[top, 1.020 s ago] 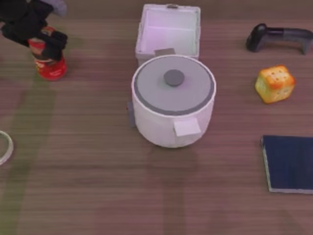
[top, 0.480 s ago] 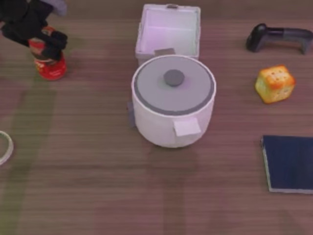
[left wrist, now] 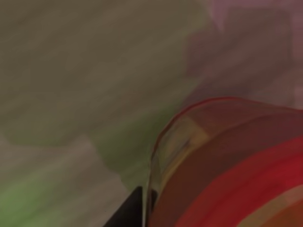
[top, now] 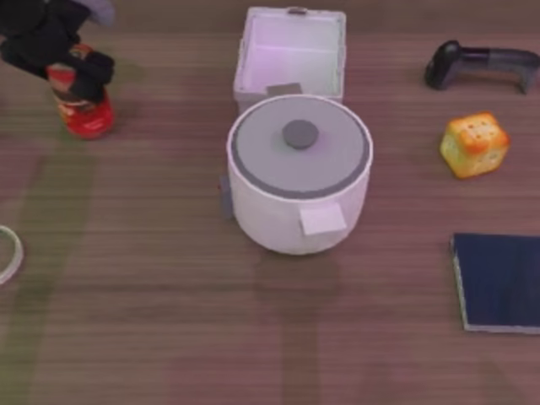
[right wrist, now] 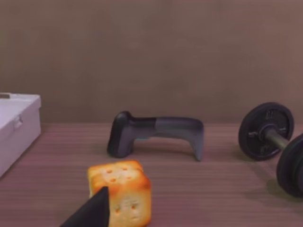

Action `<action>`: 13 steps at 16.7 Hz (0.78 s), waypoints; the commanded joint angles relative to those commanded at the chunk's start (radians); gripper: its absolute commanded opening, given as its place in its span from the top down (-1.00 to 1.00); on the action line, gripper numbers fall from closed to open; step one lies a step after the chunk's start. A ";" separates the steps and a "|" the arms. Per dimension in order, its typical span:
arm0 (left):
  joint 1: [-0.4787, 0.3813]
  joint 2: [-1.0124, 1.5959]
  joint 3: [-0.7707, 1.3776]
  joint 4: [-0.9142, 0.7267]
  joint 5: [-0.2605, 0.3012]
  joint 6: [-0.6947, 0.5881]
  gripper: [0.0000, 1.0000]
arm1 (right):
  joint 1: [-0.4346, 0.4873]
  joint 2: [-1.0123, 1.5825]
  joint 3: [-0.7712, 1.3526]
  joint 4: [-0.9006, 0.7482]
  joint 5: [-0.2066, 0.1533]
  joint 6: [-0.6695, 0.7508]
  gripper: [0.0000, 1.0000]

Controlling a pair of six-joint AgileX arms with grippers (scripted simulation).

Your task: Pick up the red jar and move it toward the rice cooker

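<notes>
The red jar (top: 84,118) stands upright at the far left of the table, well apart from the big white rice cooker (top: 299,173) in the middle. My left gripper (top: 66,63) is over the jar's top, shut on it, with black fingers on both sides. The lower right of the left wrist view is filled by the jar's red wall (left wrist: 236,179), and one dark fingertip (left wrist: 128,210) lies against its edge. My right gripper (right wrist: 135,222) is outside the top view and open. Only one dark finger (right wrist: 97,210) of it shows, in front of the orange-yellow cube (right wrist: 120,191).
A square white open box (top: 291,51) stands right behind the cooker. At the right are a dark scanner (top: 481,63), the cube (top: 474,143) and a blue book (top: 498,283). A pale ring (top: 7,253) shows at the left edge. A dumbbell (right wrist: 267,132) lies beyond the scanner.
My left gripper and the jar have shifted very slightly toward the far left, and the finger on the jar's right has drawn in. Nothing else moved.
</notes>
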 joint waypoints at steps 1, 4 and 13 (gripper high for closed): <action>0.002 -0.034 -0.034 0.001 0.000 -0.001 1.00 | 0.000 0.000 0.000 0.000 0.000 0.000 -1.00; 0.009 -0.194 -0.194 0.003 -0.002 -0.002 1.00 | 0.000 0.000 0.000 0.000 0.000 0.000 -1.00; 0.022 -0.505 -0.506 0.000 -0.006 0.002 1.00 | 0.000 0.000 0.000 0.000 0.000 0.000 -1.00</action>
